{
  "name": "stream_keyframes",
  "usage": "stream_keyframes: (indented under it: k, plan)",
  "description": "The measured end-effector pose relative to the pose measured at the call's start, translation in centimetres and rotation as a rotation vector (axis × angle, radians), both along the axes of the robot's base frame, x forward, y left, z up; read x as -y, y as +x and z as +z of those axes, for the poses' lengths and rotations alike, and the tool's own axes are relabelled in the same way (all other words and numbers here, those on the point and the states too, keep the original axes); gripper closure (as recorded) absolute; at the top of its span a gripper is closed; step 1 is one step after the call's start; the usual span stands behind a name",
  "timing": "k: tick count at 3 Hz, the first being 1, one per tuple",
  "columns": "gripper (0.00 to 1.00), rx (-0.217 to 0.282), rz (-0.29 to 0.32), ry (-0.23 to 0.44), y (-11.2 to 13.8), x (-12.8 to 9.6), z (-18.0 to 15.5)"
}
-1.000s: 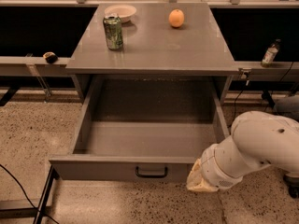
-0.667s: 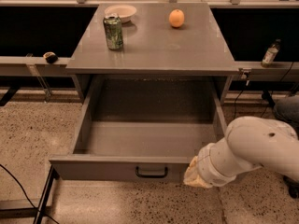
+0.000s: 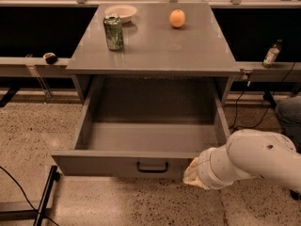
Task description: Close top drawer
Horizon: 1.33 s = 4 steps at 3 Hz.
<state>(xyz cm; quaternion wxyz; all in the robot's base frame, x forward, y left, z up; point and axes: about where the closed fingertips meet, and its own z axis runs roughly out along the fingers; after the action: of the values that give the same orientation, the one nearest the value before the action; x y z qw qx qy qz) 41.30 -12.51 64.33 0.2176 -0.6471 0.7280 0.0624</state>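
The pincer (image 3: 192,175) is sitting right at the right end of the top drawer's (image 3: 99,164) front panel, beside the dark handle (image 3: 152,166). Open or closed, I cannot tell. The drawer is hanging pulled well out under the counter (image 3: 155,51), its tray showing only bare grey floor. Up top, a green can (image 3: 114,32) and a bowl (image 3: 121,12) are standing near the back-left corner, and an orange (image 3: 177,18) is sitting toward the back edge. Since a second ago the arm is dipping lower; the drawer is sliding in a little.
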Motion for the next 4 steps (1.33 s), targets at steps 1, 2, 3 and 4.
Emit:
stream_keyframes:
  k: [1, 2, 3, 4]
  plan:
    - [1.00, 0.099, -0.017, 0.023, 1.8, 0.0, 0.6]
    - [1.00, 0.159, -0.029, 0.052, 3.0, -0.1, 1.1]
    - [1.00, 0.262, 0.016, 0.081, 4.9, 0.1, 2.4]
    - [1.00, 0.274, 0.058, 0.055, 4.6, 0.2, 2.3]
